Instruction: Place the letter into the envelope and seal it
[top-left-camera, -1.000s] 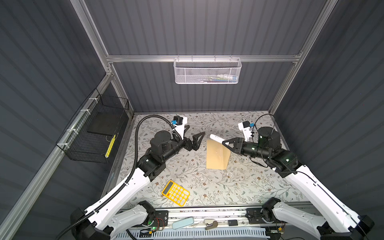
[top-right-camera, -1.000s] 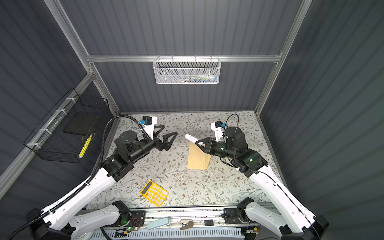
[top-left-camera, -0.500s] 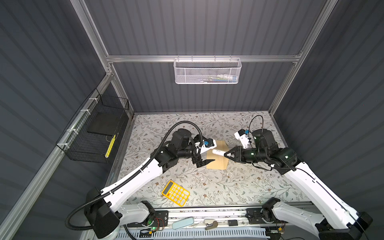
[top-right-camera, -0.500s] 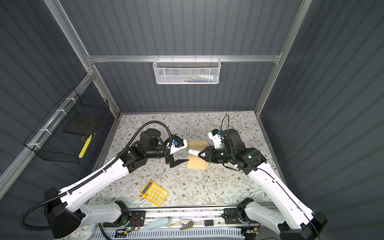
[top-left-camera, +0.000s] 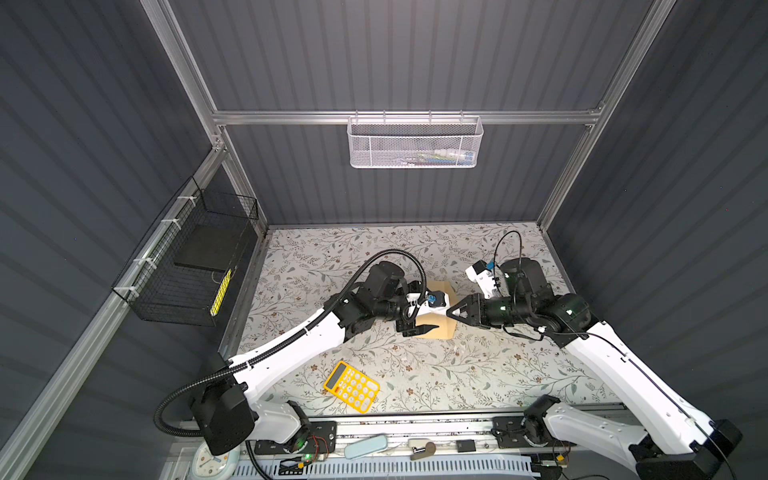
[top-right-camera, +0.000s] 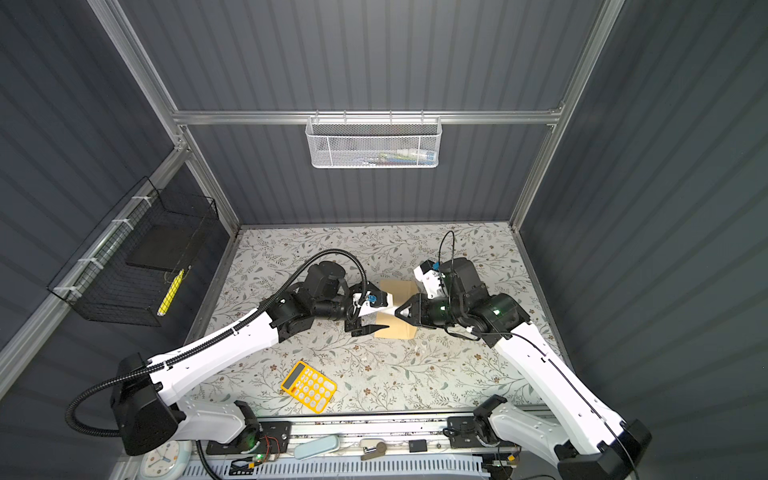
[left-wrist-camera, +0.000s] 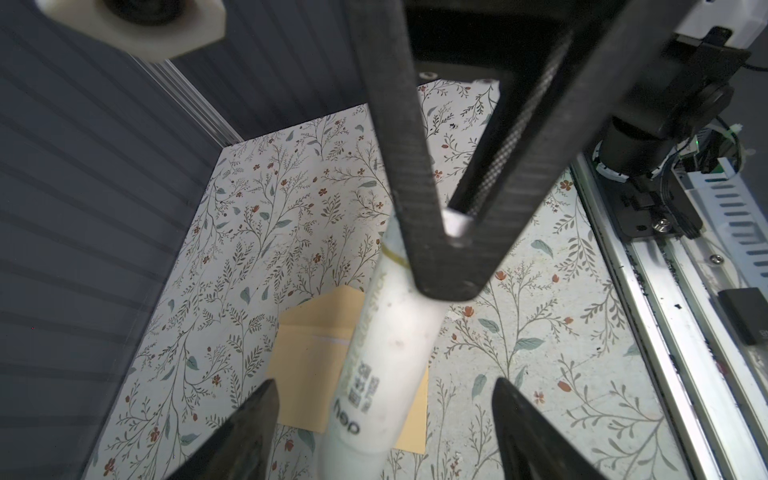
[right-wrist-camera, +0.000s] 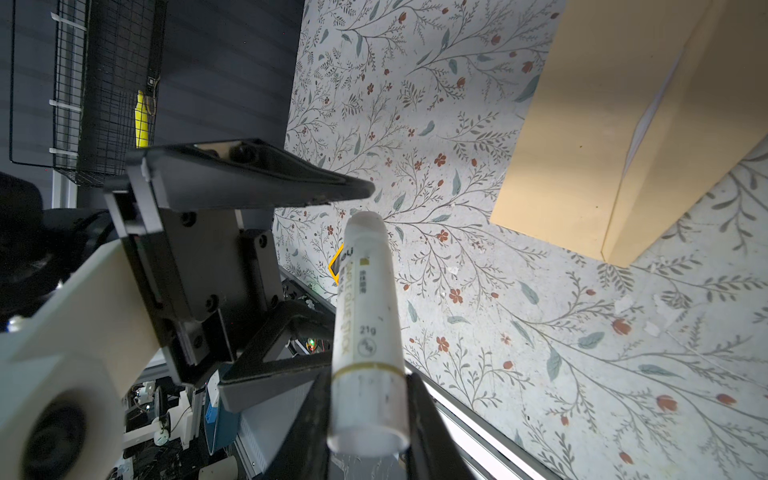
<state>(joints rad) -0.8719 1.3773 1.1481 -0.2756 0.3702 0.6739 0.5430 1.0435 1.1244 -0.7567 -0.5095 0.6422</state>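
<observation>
glue stick (right-wrist-camera: 368, 332) printed "GLUE STICK", "21g"

A yellow calculator (top-left-camera: 351, 387) lay lower centre; a white mesh basket (top-left-camera: 413, 145) hung upper centre, a black wire basket (top-left-camera: 191, 266) at left. In the right wrist view, a white glue stick (right-wrist-camera: 368, 332) stood lower centre.

2 top cams high, looking down; wrist cams close, share envelope (left-wrist-camera: 311, 374).

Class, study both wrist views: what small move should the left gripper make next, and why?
Probably close the left gripper on the free end of the white cylindrical glue-stick tube: its fingers stand open either side of that end, while the right gripper clamps the other end, so both could then pull it open.
</observation>
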